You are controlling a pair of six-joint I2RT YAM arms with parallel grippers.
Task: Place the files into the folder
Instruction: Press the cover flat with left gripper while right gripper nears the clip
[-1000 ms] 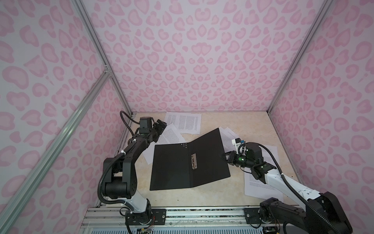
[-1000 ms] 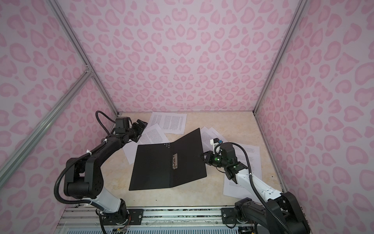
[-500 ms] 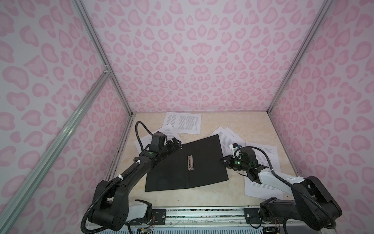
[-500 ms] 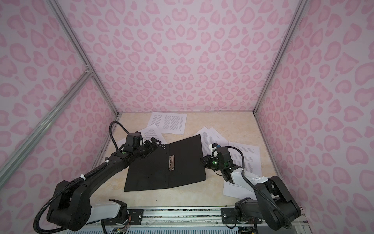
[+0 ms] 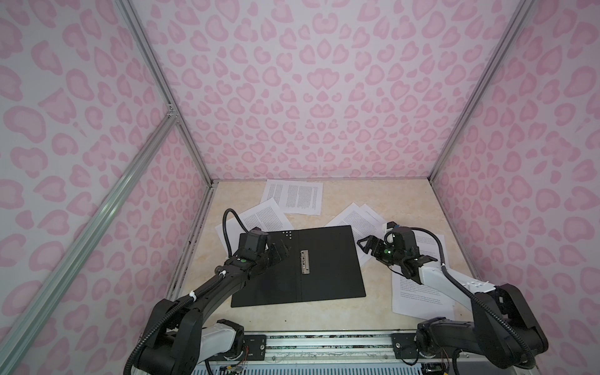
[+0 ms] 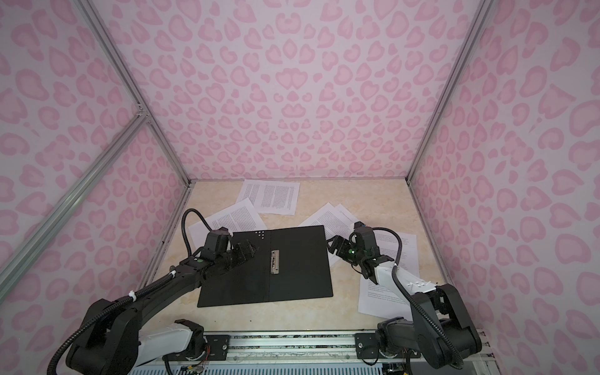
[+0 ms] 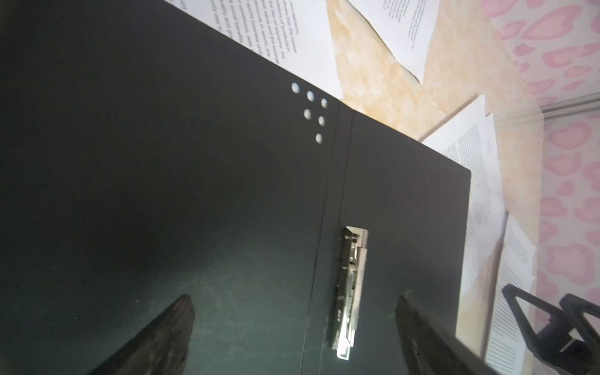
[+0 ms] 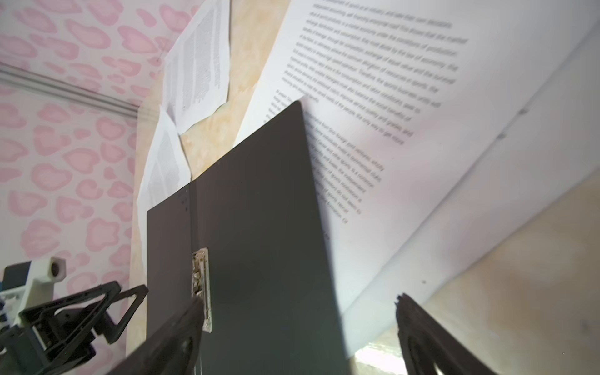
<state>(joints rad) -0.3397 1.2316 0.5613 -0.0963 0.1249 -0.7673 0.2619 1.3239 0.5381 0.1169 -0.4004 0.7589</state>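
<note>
The folder [image 5: 324, 269] [image 6: 292, 269] lies open and flat mid-table, black inside up, with its metal clip [image 5: 304, 261] on the spine. My left gripper [image 5: 282, 251] [image 7: 293, 302] hovers open over the folder's [image 7: 194, 194] left half, near the clip [image 7: 350, 285]. My right gripper [image 5: 365, 243] [image 8: 298, 300] stands open at the folder's [image 8: 259, 227] right edge, holding nothing. The files are loose printed sheets: one at the back [image 5: 293, 197], one poking out from under the folder's back left corner [image 5: 263, 217], some at the right [image 5: 357, 217] [image 8: 389, 97], and more under the right arm [image 5: 418, 292].
Pink patterned walls [image 5: 308, 97] close in the table on three sides, with metal frame posts [image 5: 194, 156] in the corners. A rail [image 5: 324, 344] with both arm bases runs along the front edge. Bare beige tabletop [image 5: 389, 194] shows at the back right.
The folder's raised right cover has come down flat. My right gripper has opened and let go of its edge. The left arm has swung from the back left to over the folder.
</note>
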